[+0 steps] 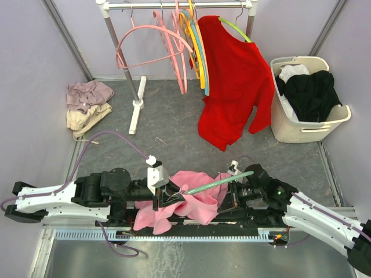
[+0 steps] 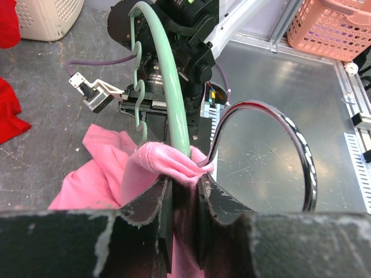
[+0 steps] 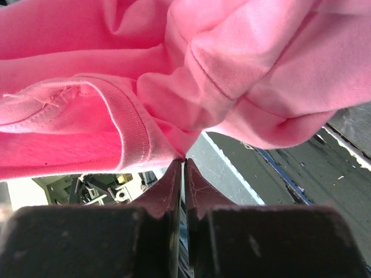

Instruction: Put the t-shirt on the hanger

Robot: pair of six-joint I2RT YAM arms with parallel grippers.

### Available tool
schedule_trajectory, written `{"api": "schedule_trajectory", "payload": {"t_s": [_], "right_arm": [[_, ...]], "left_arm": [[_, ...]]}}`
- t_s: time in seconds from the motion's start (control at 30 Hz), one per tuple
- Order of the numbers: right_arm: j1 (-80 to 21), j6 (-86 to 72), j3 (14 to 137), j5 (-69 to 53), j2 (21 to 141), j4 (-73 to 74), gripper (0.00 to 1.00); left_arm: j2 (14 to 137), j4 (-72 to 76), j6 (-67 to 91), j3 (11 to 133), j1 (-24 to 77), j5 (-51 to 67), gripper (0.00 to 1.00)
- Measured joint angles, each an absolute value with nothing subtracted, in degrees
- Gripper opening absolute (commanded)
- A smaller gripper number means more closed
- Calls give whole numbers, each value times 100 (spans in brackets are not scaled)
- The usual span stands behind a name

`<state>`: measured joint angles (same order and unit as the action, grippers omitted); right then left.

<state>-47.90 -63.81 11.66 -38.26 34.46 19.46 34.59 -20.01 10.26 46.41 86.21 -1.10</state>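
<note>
The pink t-shirt [image 1: 194, 200] lies bunched between my two grippers at the near edge. The pale mint-green hanger [image 1: 223, 181] sticks out of it toward the right arm. My left gripper [image 1: 173, 195] is shut on a fold of the t-shirt [image 2: 168, 162] where the hanger's arm [image 2: 168, 81] comes out of the cloth. The metal hook [image 2: 290, 139] curves to the right of the jaws. My right gripper [image 1: 228, 197] is shut, with the t-shirt's edge [image 3: 174, 87] at its fingertips [image 3: 174, 174] beside the ribbed collar.
A clothes rack [image 1: 136, 87] at the back holds pink hangers [image 1: 168, 46] and a red shirt [image 1: 235, 81] on a lime-green hanger. A beige laundry basket [image 1: 290, 130] with dark clothes stands back right. A clothes pile [image 1: 87, 104] lies at left. A peach basket [image 2: 339, 26] shows in the left wrist view.
</note>
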Motion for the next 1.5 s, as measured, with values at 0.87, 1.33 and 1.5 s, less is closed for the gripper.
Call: {"api": "schedule_trajectory", "payload": {"t_s": [0.87,1.33,1.5], "right_arm": [[-4790,-7824,915,-4145,3907,-32,65],[-3736,-7194,1664,-5148,4617,416,65],[-3736,-6438,2346,-5391,5590,891,66]], "left_arm": [[2899,-2108,1256,4449,8621,211,3],[2698,-2121,1256,4318,8621,377,3],[2722,-2121,1256,4318,8621,456,3]]}}
